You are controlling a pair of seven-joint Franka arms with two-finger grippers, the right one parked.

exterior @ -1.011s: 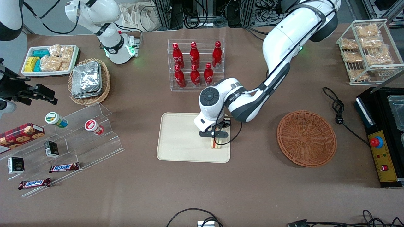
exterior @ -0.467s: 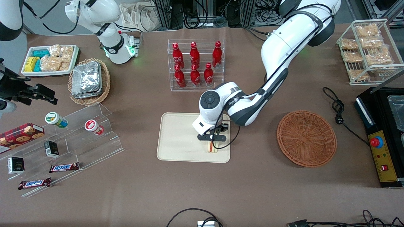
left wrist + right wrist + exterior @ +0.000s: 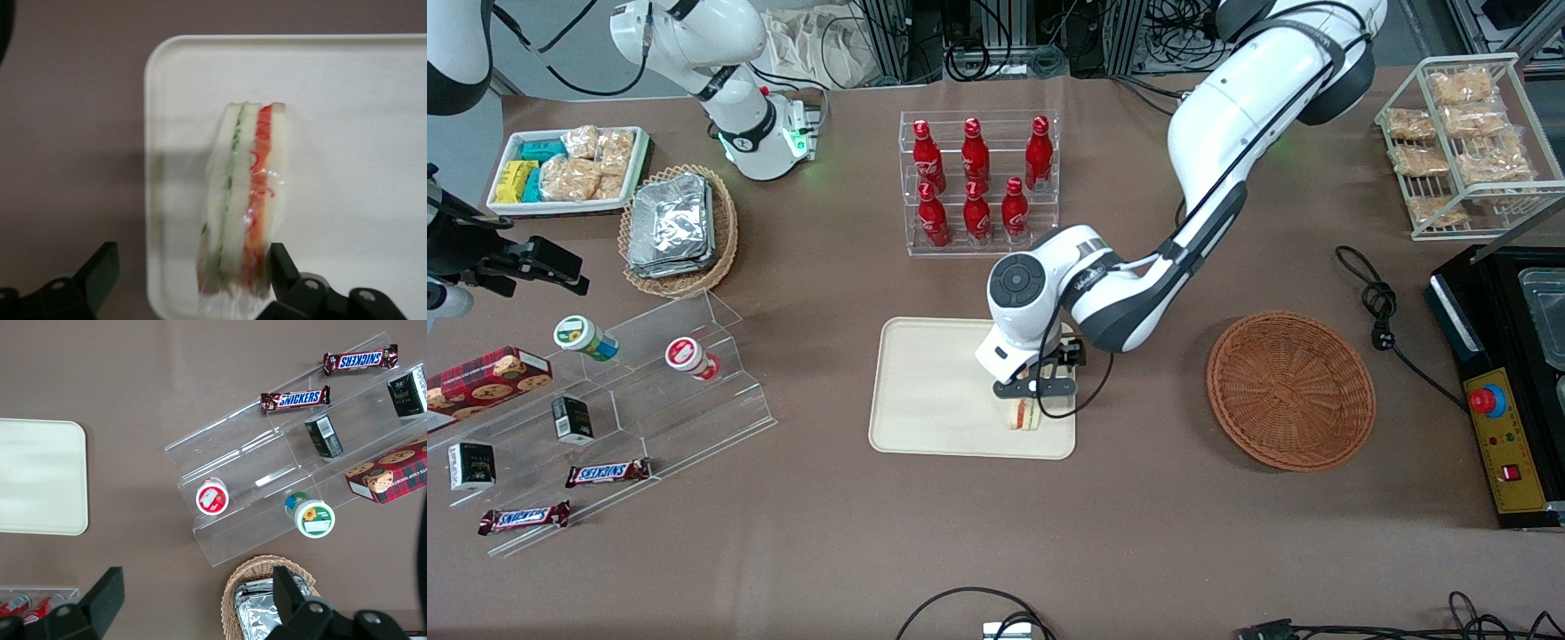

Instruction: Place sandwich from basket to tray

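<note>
Lifting off, my claw point(image 3: 1034, 388) has let go, fingers apart above one sandwich point(image 3: 1021, 414) on the tray point(image 3: 925, 400). Six red bottles point(image 3: 975, 182) stand farther from the camera; one basket point(image 3: 1290, 388) sits nearby.

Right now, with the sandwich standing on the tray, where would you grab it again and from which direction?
Come from straight above, closing on the two flat bread faces of the sandwich, which stands on edge on the tray. The open pincer already straddles it that way, so probably just lower and close.
</note>
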